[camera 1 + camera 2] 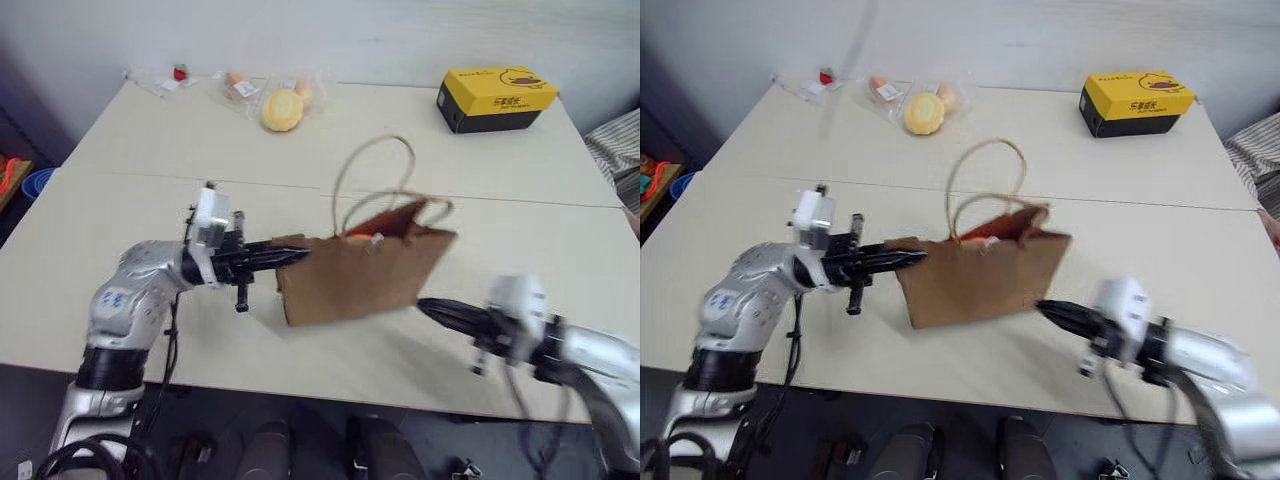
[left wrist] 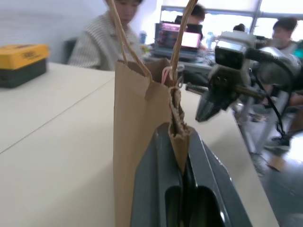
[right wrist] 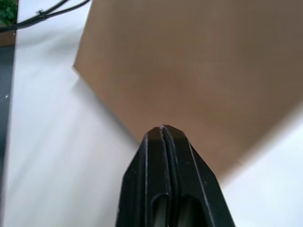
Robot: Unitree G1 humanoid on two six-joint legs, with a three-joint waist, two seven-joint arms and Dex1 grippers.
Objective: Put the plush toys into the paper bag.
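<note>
The brown paper bag (image 1: 355, 275) stands upright near the middle of the table, its two cord handles arching above it. A bit of orange plush toy (image 1: 358, 237) peeks out of its open mouth; the rest is hidden inside. My left gripper (image 1: 300, 254) reaches in level from the left and is shut on the bag's side edge, and the left wrist view shows that edge (image 2: 179, 127) pinched between the fingers. My right gripper (image 1: 425, 303) is shut and holds nothing, its tip just off the bag's lower right corner. In the right wrist view its tip (image 3: 162, 128) faces the bag's wall (image 3: 199, 61).
A yellow-and-black box (image 1: 495, 97) sits at the back right. Wrapped round items, one yellow (image 1: 282, 108), and a small red item (image 1: 180, 72) lie along the back left. People sit beyond the table's right side (image 2: 106, 35). The near table edge (image 1: 330, 392) runs below both arms.
</note>
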